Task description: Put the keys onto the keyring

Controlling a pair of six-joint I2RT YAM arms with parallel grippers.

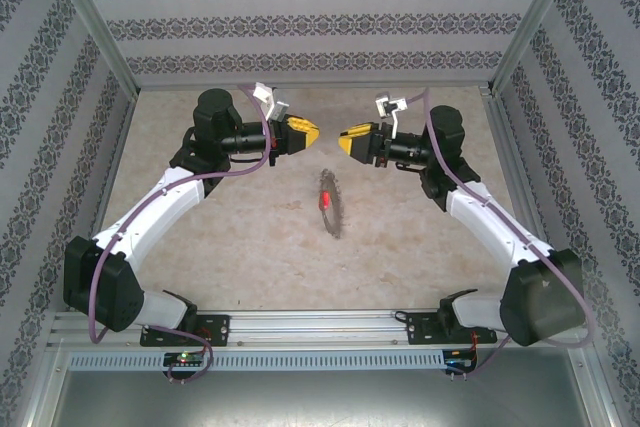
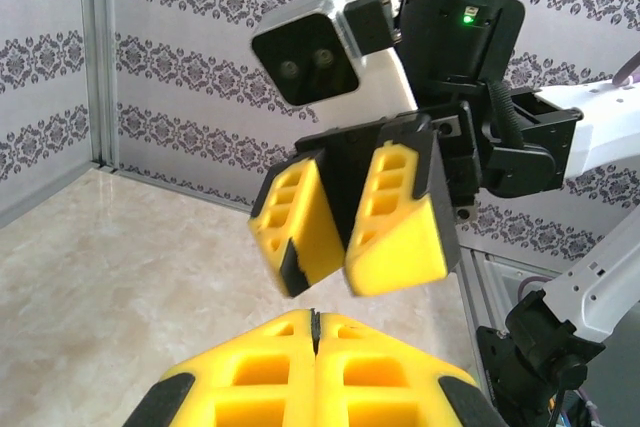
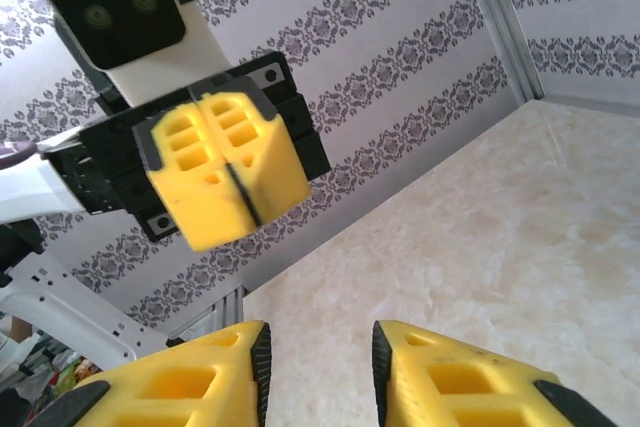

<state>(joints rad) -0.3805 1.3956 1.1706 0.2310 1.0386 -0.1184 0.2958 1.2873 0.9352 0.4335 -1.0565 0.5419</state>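
- The keyring (image 1: 334, 213) is lying flat on the bench (image 1: 230, 237), approx. in the centre of the top view, a bit right of the middle line and below both tools.
- The red key (image 1: 325, 198) is sitting at the left side of the hoop and touching it. If it is threaded on the ring or only lying over it, I cannot tell, it is too small.
- The L tool (image 1: 314, 134) is hanging above the bench in the upper middle of the top view, pointing right. Its fingers are pressing together w/ nothing btw them. The seam is showing as a thin dark line at the bottom of the left wrist view (image 2: 315, 332) and again in the upper left of the right wrist view (image 3: 235, 197).
- The R tool (image 1: 342, 135) is facing it, pointing left, tips near but apart from the L tool.
- The R tool's fingers are standing apart w/ a moderate gap and holding nothing: bare bench is showing btw them at the bottom of the right wrist view (image 3: 320, 352). In the left wrist view (image 2: 343, 282) a narrow gap is also showing.
- Both tools are well above the keyring and not touching it.
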